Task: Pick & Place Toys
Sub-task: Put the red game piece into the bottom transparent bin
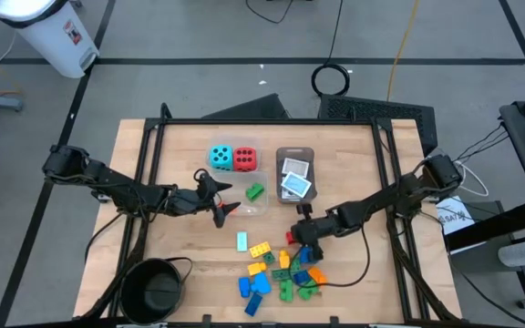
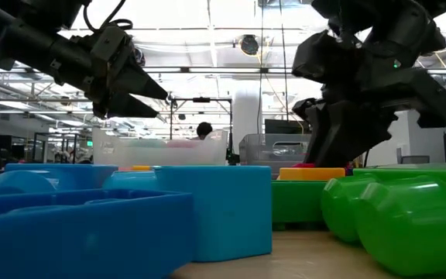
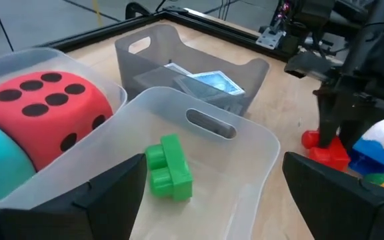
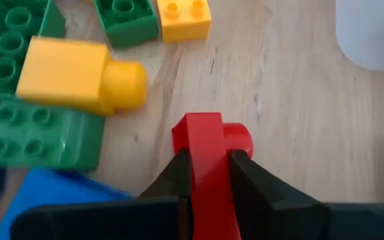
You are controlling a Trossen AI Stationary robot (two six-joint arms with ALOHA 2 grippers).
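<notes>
My right gripper [image 1: 301, 235] reaches down at the far edge of the loose brick pile [image 1: 276, 273] and is shut on a red brick [image 4: 209, 143]. My left gripper [image 1: 231, 199] hovers open just left of a clear tub [image 3: 259, 133], where a green brick [image 3: 169, 167] lies on the tub's floor. A red die [image 3: 42, 110] and a teal die [image 1: 220, 157] sit side by side in a second clear tub behind it. White blue-printed cards [image 1: 294, 182] lie in the grey tray [image 3: 139, 73]. My right gripper pinches the red brick's two flat sides [image 4: 205, 167] between its two fingers. The fingers slant down from the table's right side. The brick's studded end [image 4: 237, 139] sticks out past the fingertips. Whether the brick rests on the wood, I cannot tell.
A yellow brick [image 4: 79, 83] and green bricks [image 4: 42, 133] lie close beside the red one. A round black bowl [image 1: 158, 287] stands at the near left corner. A small light-blue piece [image 1: 241, 240] lies alone on the wood. Bare wood [image 1: 354, 264] shows right of the pile.
</notes>
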